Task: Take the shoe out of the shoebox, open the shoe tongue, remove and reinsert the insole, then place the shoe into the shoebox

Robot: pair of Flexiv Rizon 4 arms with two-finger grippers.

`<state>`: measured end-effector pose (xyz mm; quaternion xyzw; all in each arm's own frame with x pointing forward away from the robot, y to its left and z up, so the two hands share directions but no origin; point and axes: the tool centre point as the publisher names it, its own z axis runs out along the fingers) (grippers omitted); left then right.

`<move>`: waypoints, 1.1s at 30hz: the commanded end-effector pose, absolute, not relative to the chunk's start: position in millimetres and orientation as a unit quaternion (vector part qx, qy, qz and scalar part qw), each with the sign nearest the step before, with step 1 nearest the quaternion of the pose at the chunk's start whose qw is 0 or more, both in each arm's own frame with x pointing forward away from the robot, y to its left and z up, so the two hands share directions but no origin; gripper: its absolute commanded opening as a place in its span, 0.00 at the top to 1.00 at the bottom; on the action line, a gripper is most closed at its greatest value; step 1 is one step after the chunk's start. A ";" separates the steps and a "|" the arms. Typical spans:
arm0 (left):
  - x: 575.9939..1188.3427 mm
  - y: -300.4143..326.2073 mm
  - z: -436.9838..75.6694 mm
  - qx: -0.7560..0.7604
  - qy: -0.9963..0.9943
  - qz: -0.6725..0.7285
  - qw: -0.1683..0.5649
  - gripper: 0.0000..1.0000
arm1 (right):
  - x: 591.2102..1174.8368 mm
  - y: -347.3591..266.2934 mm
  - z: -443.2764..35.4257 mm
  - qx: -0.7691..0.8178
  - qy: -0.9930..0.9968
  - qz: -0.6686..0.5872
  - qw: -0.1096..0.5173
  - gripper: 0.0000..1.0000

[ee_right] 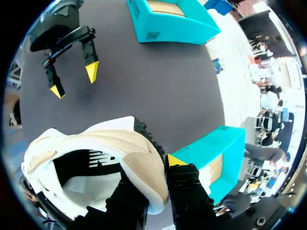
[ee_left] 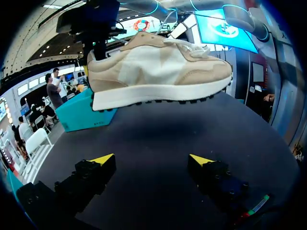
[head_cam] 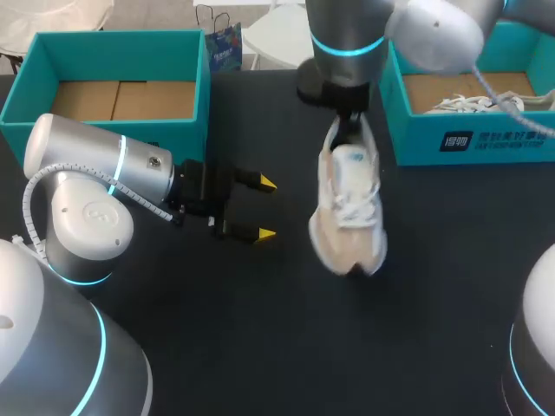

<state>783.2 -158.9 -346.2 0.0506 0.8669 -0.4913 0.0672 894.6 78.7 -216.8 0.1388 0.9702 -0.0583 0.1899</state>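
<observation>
holding beige shoe (head_cam: 349, 204) by heel above table (head_cam: 260, 338), right gripper (ee_right: 152, 173) clamped; left gripper (head_cam: 266, 208) spread, empty.

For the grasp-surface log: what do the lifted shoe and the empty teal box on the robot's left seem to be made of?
The shoe looks like matte beige suede-type panels over white woven fabric. It has a smooth white, foam-like midsole and dark, probably rubber, studs underneath. The shoebox is most likely cardboard: its flat, matte teal walls look printed or coated, and plain brown board shows on its floor.
</observation>
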 end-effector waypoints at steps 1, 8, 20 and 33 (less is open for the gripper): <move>783.2 -159.8 -346.1 0.051 0.868 -0.490 0.067 0.00 | 872.4 81.6 -137.9 0.098 0.964 -0.095 0.230 1.00; 783.2 -159.8 -346.1 0.051 0.868 -0.490 0.067 0.00 | 872.2 80.3 -132.4 0.110 0.960 -0.100 0.236 1.00; 783.2 -159.8 -346.1 0.051 0.868 -0.490 0.067 0.00 | 872.2 80.3 -132.4 0.110 0.960 -0.100 0.236 1.00; 783.2 -159.8 -346.1 0.051 0.868 -0.490 0.067 0.00 | 932.7 30.7 -119.5 0.076 0.968 -0.086 0.223 1.00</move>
